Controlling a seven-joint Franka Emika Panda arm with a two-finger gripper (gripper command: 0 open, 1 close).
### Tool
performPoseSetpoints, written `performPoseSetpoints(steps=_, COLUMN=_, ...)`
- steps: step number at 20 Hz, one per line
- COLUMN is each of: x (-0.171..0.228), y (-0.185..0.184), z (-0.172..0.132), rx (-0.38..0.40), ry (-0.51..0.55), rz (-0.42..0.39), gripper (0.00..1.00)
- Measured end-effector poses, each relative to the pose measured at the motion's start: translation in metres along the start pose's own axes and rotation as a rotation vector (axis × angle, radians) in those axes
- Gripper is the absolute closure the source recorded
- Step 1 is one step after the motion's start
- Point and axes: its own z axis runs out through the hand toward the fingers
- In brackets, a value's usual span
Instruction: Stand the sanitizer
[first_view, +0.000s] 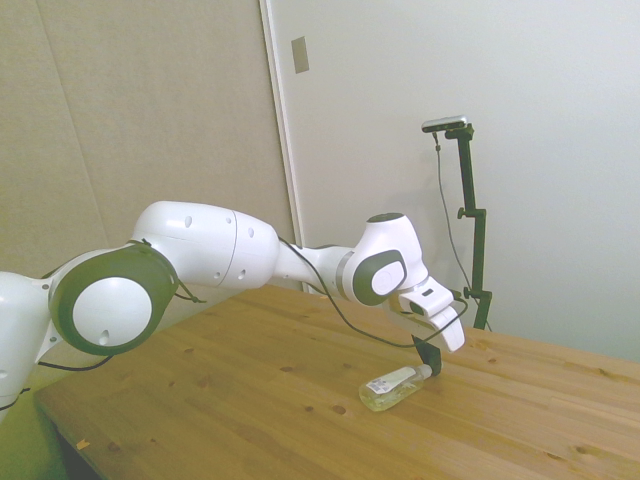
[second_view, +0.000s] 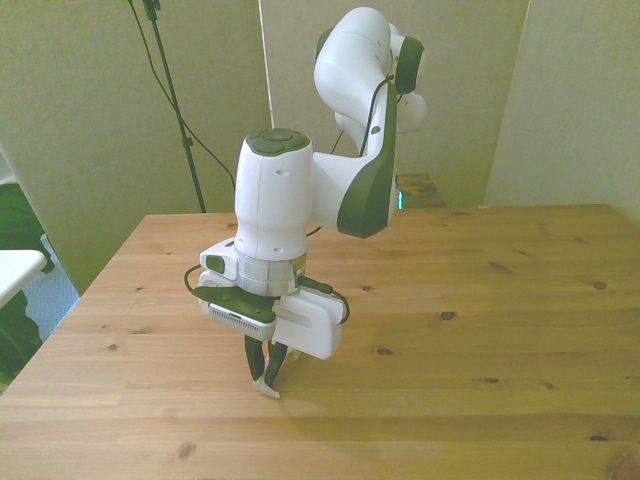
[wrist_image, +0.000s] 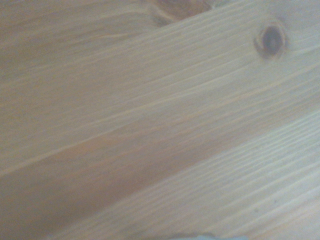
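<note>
Side view: the sanitizer (first_view: 392, 388) lies on its side on the wooden table (first_view: 250, 400), label up, its pump end raised slightly toward the gripper (first_view: 428, 356), whose dark fingers are drawn together on that pump top. In the front view the bottle's body is hidden behind the gripper (second_view: 265, 372); only the white pump tip shows between the narrowed fingers, low over the boards. The tabletop is pale knotty pine — planks with dark knots, seen blurred and close in the wrist view (wrist_image: 150, 125). Behind the table stand plain beige and white walls (first_view: 550, 120), with a small grey wall plate (first_view: 300, 54) beside a vertical white trim strip.
</note>
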Motion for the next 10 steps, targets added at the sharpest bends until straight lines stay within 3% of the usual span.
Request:
performPoseSetpoints(steps=4, x=-0.008, y=-0.01, z=-0.016, rx=0.077, ry=0.057, rz=0.018, gripper=1.0)
performPoseSetpoints(steps=10, x=-0.054, y=-0.017, z=-0.098, rx=0.224, ry=0.198, rz=0.002, gripper=1.0)
